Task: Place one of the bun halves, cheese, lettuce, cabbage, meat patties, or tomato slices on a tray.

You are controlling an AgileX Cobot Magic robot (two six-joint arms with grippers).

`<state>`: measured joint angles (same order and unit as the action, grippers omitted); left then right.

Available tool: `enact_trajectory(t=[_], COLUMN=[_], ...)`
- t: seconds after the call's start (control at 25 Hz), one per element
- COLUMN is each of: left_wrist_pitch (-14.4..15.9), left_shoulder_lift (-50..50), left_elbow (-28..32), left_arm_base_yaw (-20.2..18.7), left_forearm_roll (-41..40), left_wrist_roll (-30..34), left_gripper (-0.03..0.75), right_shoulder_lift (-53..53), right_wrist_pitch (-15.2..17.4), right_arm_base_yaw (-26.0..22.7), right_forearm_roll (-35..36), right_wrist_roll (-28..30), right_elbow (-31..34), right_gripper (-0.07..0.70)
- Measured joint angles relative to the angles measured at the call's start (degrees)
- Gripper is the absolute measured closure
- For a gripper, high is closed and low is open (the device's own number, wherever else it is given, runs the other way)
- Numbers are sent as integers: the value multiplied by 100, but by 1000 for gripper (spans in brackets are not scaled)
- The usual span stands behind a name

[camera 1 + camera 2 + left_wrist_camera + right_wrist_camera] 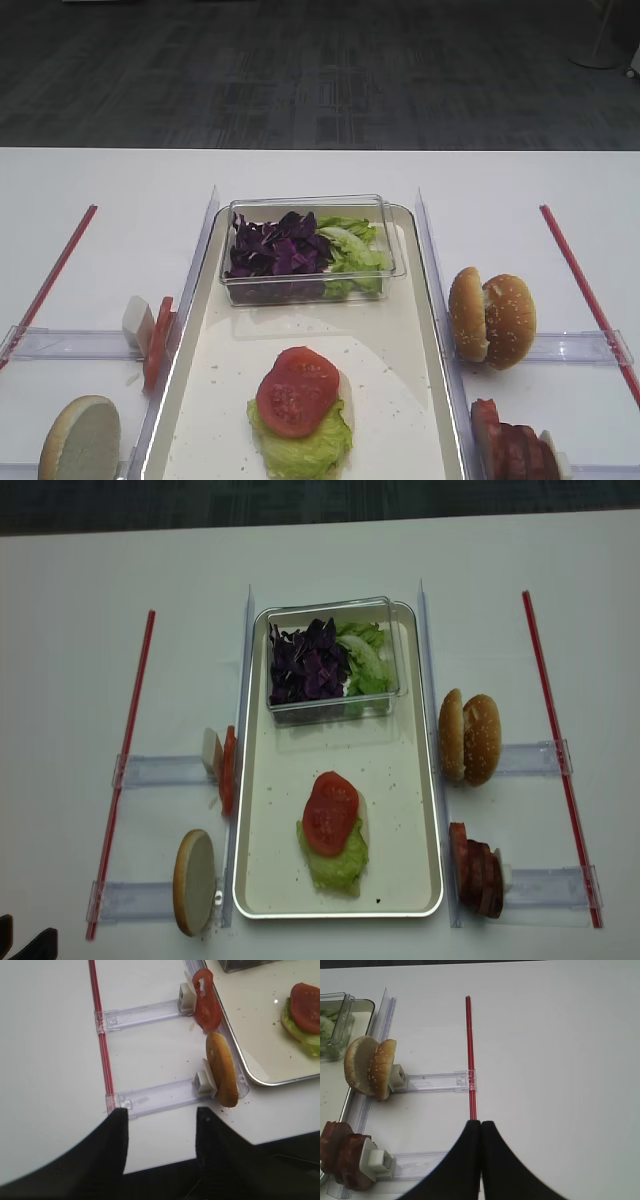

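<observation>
Tomato slice atop lettuce on tray; left hand parted, right hand also parted, both empty.

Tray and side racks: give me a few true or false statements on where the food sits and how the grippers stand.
1. A tomato slice lies on top of lettuce on the tray. True.
2. The clear box holds only purple cabbage. False: green leaves share it, on the right side.
3. Two bun halves stand on edge to the right of the tray. True.
4. The meat patties lie flat on the tray. False: they stand in a row outside it, at the right.
5. The right gripper is wide open. False: its jaws are only partly open.
6. The left gripper is open and empty. True.
</observation>
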<state>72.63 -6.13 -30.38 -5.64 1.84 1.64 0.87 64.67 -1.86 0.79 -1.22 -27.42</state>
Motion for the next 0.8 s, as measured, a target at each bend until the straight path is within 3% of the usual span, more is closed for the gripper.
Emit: enact_trajectory(t=[0.48,0.8], left_wrist_pitch=[-12,-428], left_shoulder_lift=[0,0], left_elbow=[0,226], left_arm_base_yaw=[0,0], left_forearm_roll=[25,-15], left_wrist_roll=[0,0], left_gripper=[422,422], right_shoulder_lift=[0,0], right_wrist_pitch=[0,0], right_arm_base_yaw=[0,0], right_forearm_roll=[-6,-6], right_wrist_roll=[0,0], right_elbow=[0,0], right_gripper=[267,267])
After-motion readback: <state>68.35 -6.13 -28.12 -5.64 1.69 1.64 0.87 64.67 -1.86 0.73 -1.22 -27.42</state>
